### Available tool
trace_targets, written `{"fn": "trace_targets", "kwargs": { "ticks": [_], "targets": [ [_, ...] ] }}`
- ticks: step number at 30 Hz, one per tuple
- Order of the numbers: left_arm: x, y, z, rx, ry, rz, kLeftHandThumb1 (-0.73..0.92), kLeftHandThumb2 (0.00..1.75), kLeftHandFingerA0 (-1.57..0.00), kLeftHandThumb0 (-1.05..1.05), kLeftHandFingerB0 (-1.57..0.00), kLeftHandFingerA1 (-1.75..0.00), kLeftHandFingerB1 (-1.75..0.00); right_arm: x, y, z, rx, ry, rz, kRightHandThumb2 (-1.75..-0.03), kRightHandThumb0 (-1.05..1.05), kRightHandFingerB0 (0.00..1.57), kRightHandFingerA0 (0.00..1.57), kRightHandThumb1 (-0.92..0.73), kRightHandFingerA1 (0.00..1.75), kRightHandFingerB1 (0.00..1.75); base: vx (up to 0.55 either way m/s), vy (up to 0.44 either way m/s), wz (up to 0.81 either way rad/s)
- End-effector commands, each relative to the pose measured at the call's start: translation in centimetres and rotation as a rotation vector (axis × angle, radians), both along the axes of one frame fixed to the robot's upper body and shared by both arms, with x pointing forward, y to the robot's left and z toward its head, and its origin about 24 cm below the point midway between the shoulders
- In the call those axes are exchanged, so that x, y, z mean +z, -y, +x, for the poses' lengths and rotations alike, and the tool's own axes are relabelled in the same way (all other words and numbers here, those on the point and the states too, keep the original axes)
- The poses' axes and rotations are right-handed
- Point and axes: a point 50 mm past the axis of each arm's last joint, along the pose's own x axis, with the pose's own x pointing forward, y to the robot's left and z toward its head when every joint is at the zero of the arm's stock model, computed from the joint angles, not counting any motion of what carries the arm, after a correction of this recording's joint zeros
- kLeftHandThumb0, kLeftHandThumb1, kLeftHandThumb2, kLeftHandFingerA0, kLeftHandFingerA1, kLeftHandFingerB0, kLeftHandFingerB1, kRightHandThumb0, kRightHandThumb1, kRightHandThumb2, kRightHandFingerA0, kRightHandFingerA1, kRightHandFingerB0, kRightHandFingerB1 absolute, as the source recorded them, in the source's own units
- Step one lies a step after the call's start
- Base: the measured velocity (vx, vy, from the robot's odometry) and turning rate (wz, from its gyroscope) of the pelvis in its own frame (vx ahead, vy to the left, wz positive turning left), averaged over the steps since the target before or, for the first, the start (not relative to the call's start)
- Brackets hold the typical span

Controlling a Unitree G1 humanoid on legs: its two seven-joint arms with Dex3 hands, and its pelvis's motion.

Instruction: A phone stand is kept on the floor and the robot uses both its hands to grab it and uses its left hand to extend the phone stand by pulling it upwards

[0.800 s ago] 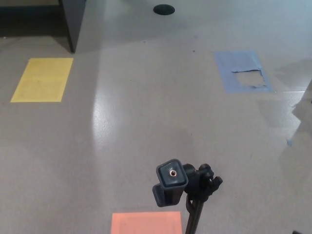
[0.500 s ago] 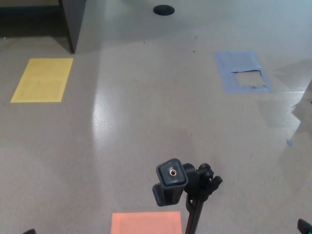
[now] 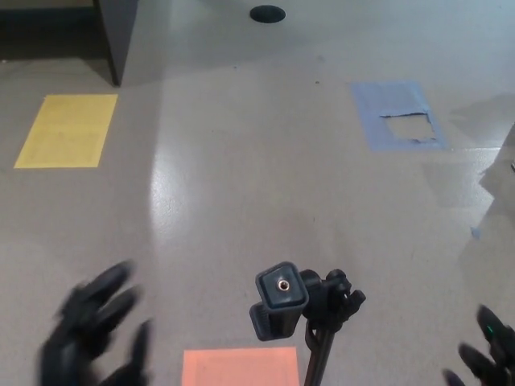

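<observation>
The black phone stand [image 3: 302, 310] rises toward the camera at the bottom centre, its square mounting head with a brass screw on top and its pole running down out of view. My left hand [image 3: 95, 330] shows blurred at the lower left, fingers spread apart and holding nothing, well to the left of the stand. At the lower right corner, my right hand [image 3: 487, 354] shows only as a few black fingertips, far right of the stand.
An orange floor patch [image 3: 240, 367] lies under the stand. A yellow patch [image 3: 66, 130] is at the upper left, a torn blue patch [image 3: 397, 115] at the upper right. A dark furniture leg [image 3: 117, 36] and a black floor disc [image 3: 267, 14] sit at the top.
Both hands have risen into the picture from the bottom edge, the left one much further. The stand has not moved; the view shifted slightly.
</observation>
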Motion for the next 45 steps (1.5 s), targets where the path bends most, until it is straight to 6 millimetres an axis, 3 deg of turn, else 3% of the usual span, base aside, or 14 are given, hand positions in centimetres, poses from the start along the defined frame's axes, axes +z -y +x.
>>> {"fn": "trace_targets", "kwargs": {
  "ticks": [1,3,4,5,9,11,12,31,32,34,42,43,44,45],
  "targets": [
    [2.4,2.7,1.0,-0.084,0.13,0.055,0.69,0.61,-0.46,-0.76,-0.5,-0.65,-0.59,1.1,0.0,2.2,0.045,0.061,-0.177,-0.97,-1.05,0.0,0.11,-0.64,0.0,0.07,0.0,0.0,0.0],
    [2.7,4.7,0.9,-0.131,0.132,-0.027,0.58,0.97,-0.48,-0.77,-0.52,-0.69,-0.66,1.0,-0.7,2.6,0.054,0.075,-0.208,-0.61,-1.01,0.0,0.0,-0.55,0.0,0.0,0.0,0.0,0.0],
    [2.8,5.4,0.7,-0.154,0.133,-0.073,0.59,0.96,-0.5,-0.75,-0.55,-0.7,-0.66,1.0,-1.0,2.8,0.06,0.087,-0.212,-0.89,-0.96,0.0,0.0,-0.53,0.29,0.61,0.0,0.0,0.0],
    [3.0,6.2,0.3,-0.18,0.133,-0.132,0.59,0.96,-0.52,-0.76,-0.56,-0.7,-0.66,1.1,-1.3,3.0,0.069,0.1,-0.214,-0.88,-0.96,0.0,0.0,-0.51,0.34,0.66,0.0,0.0,0.0],
    [3.0,6.3,0.1,-0.184,0.128,-0.138,0.59,0.96,-0.52,-0.76,-0.56,-0.7,-0.66,0.9,-1.4,3.0,0.07,0.102,-0.224,-0.88,-0.96,0.0,0.0,-0.51,0.34,0.66,0.0,0.0,0.0],
    [2.7,7.1,-0.5,-0.214,0.12,-0.156,0.67,0.63,-0.56,-0.74,-0.62,-0.65,-0.61,1.3,-2.0,3.6,0.084,0.117,-0.206,-0.45,-1.03,0.0,0.0,-0.57,0.0,0.38,0.0,0.0,0.0],
    [2.7,7.7,-0.8,-0.242,0.103,-0.202,0.58,0.97,-0.56,-0.75,-0.6,-0.71,-0.66,1.7,-2.2,4.0,0.091,0.119,-0.225,-0.34,-1.03,0.0,0.0,-0.65,0.0,0.3,0.0,0.0,0.0],
    [1.1,8.6,-2.8,-0.316,0.014,-0.276,0.58,0.97,-0.55,-0.7,-0.58,-0.7,-0.65,1.4,-3.1,3.8,0.114,0.096,-0.213,-0.44,-1.03,0.0,0.0,-0.67,0.44,0.41,0.0,0.0,0.0],
    [1.0,8.5,-2.8,-0.314,0.011,-0.275,0.58,0.97,-0.55,-0.7,-0.58,-0.71,-0.65,1.4,-3.1,3.7,0.112,0.091,-0.217,-0.58,-0.95,0.0,0.0,-0.57,0.24,0.0,0.0,0.0,0.0],
    [0.9,8.5,-2.8,-0.313,0.009,-0.275,0.58,0.97,-0.55,-0.7,-0.58,-0.71,-0.65,1.4,-3.1,3.7,0.111,0.088,-0.218,-0.58,-0.95,0.0,0.0,-0.57,0.24,0.0,0.0,0.0,0.0],
    [-0.1,7.9,-2.7,-0.278,-0.008,-0.268,0.64,0.59,-0.53,-0.66,-0.62,-0.67,-0.59,1.4,-3.5,3.6,0.093,0.094,-0.171,-0.45,-0.96,0.0,0.0,-0.63,0.43,0.24,0.0,0.0,0.0],
    [0.0,7.8,-2.7,-0.277,-0.003,-0.265,0.52,0.91,-0.51,-0.72,-0.58,-0.7,-0.66,1.4,-3.8,3.5,0.109,0.093,-0.169,-0.89,-0.85,0.0,0.0,-0.45,0.64,0.64,0.0,0.0,0.0],
    [0.1,7.7,-2.7,-0.275,0.004,-0.262,0.52,0.91,-0.51,-0.72,-0.58,-0.7,-0.66,1.3,-4.1,3.4,0.129,0.093,-0.165,-0.89,-0.85,0.0,0.0,-0.45,0.64,0.64,0.0,0.0,0.0],
    [0.1,7.7,-2.7,-0.269,0.002,-0.257,0.52,0.89,-0.54,-0.76,-0.59,-0.71,-0.65,1.2,-4.4,3.1,0.135,0.091,-0.139,-0.49,-0.92,0.0,0.0,-0.59,0.41,0.15,0.0,0.0,0.0]
  ]
}}
